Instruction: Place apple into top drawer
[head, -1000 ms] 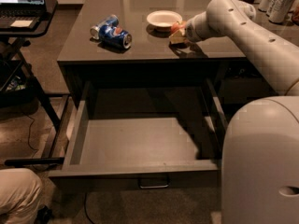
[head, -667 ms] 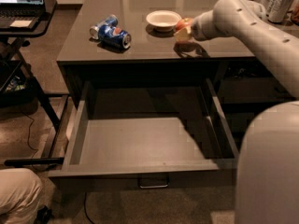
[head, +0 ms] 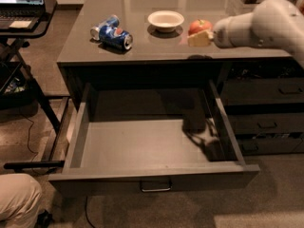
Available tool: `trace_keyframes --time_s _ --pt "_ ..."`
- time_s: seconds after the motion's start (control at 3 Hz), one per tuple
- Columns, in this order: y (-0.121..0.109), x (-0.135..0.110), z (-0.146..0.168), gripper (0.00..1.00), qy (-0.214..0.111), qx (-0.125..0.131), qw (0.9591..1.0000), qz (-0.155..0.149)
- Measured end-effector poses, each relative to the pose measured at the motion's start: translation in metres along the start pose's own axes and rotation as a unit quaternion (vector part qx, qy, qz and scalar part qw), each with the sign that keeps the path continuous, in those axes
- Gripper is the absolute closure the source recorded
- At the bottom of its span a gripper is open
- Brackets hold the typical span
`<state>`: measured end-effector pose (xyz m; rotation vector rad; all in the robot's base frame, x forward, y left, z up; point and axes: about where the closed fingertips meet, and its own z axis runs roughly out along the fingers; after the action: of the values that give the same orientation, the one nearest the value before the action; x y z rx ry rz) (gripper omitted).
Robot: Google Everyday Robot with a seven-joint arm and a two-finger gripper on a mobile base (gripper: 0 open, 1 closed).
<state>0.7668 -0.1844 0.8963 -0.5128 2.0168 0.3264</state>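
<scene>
The red apple [head: 199, 26] sits in my gripper [head: 200, 36], just right of the white bowl [head: 165, 20] and above the counter's front edge. One pale fingertip [head: 199, 39] crosses the apple's front, and the other is hidden behind it. The gripper is shut on the apple. My white arm [head: 259, 23] reaches in from the right. The top drawer [head: 152, 178] is pulled wide open below the counter, its grey inside bare except for the arm's shadow. Its silver handle [head: 156, 187] shows at the front centre.
Two blue soda cans [head: 113, 32] lie on the counter left of the bowl. Dark stacked drawers [head: 266, 108] are at the right under the counter. A laptop on a black stand [head: 21, 4] is at the far left. A person's knee [head: 16, 203] is at the bottom left.
The gripper with the apple has moved a little right, away from the bowl, and sits higher. The arm has swung up out of the lower right of the view.
</scene>
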Motion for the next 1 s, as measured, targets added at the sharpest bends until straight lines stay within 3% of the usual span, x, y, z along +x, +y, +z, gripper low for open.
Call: trace_keyframes --time_s 0.33,0.67,1.0 --pt "0.030 0.025 -0.036 1.00 0.007 -0.081 0.9966 -0.011" --pt "0.068 0.060 -0.058 1.00 0.047 -0.166 0.9836 -0.052" --pt "0.101 0.103 -0.062 1.00 0.145 -0.217 0.9609 -0.093"
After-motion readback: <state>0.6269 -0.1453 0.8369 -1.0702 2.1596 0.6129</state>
